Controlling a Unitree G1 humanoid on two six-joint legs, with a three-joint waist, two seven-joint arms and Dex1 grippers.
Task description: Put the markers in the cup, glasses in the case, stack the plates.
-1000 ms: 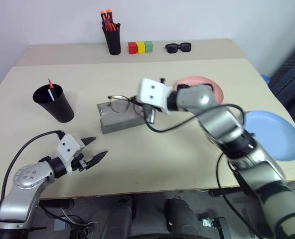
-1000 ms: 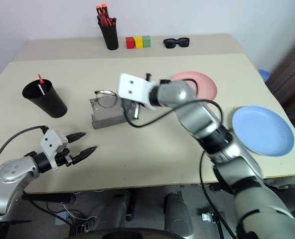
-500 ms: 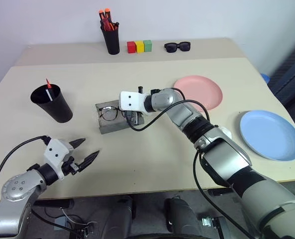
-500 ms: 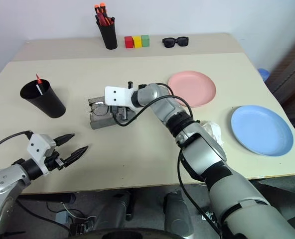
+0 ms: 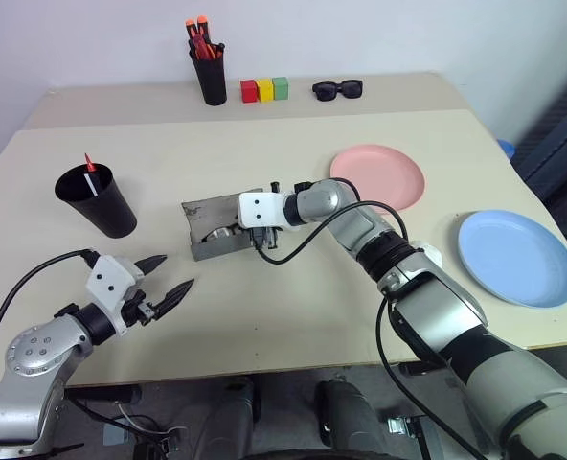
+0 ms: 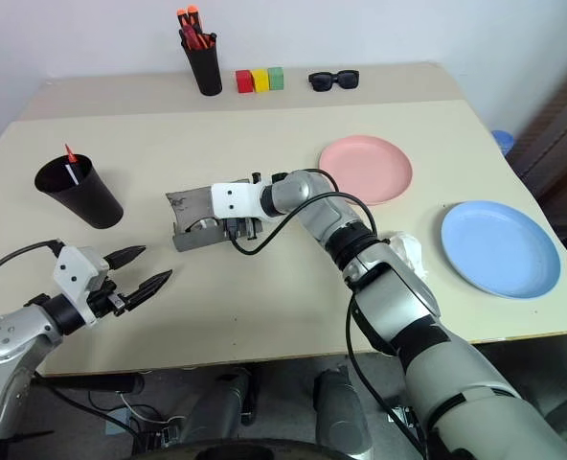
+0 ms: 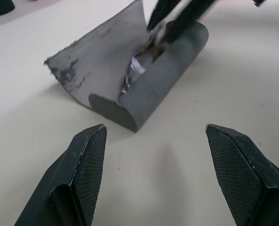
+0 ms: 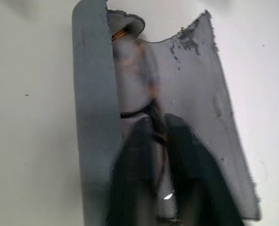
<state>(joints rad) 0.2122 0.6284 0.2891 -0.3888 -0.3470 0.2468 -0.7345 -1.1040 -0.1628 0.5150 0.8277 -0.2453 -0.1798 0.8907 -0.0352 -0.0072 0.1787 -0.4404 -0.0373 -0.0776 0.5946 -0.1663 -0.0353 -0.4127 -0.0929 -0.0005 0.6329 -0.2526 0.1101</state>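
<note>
The grey case (image 5: 205,218) lies open mid-table, lid raised. The glasses (image 8: 129,22) lie inside its trough, and a lens glints there in the left wrist view (image 7: 135,69). My right gripper (image 5: 256,236) reaches into the case, its fingers (image 8: 142,155) slightly parted around the thin frame. My left gripper (image 5: 173,272) hovers open and empty over the near left of the table, apart from the case. The black cup (image 5: 99,201) at the left holds a red-tipped marker (image 5: 90,162). The pink plate (image 5: 377,177) and blue plate (image 5: 516,257) lie apart on the right.
At the table's far edge stand a black pen holder (image 5: 209,72) with orange-capped pens, three coloured blocks (image 5: 265,90) and black sunglasses (image 5: 338,90). Bare tabletop (image 5: 264,307) stretches from the case to the near edge.
My right gripper has come down and set the glasses into the open case, and its fingers have parted a little. The left gripper has stayed where it was.
</note>
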